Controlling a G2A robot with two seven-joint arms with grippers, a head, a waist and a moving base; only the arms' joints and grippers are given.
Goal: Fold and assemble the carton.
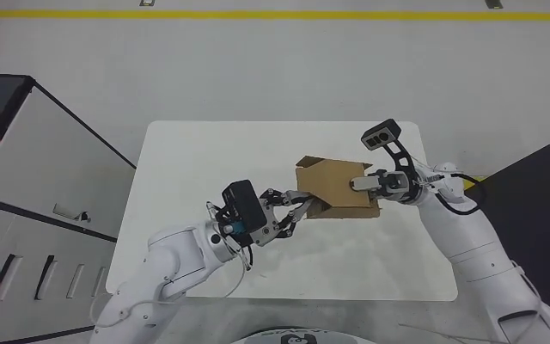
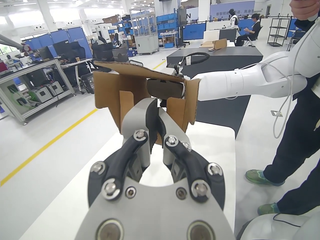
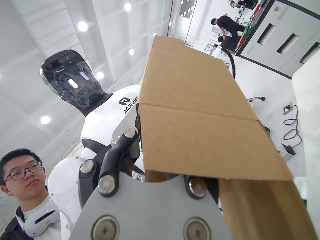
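Note:
The brown carton [image 1: 337, 187] is over the middle of the white table [image 1: 206, 163], partly formed, with loose flaps at its open end [image 2: 125, 108]. My left gripper [image 1: 308, 208] meets the carton's near-left corner; in the left wrist view its fingers [image 2: 172, 126] are closed to a thin gap at a flap's edge. My right gripper [image 1: 364, 183] holds the opposite side. One finger [image 3: 126, 143] lies outside the top panel [image 3: 200, 116] and the other sits inside the carton [image 2: 163, 89].
A grey cabinet [image 1: 43, 172] stands just left of the table. A person [image 2: 300, 126] stands close to the table's side beside my right arm [image 2: 250, 83]. Bare tabletop lies to the left and along the front edge.

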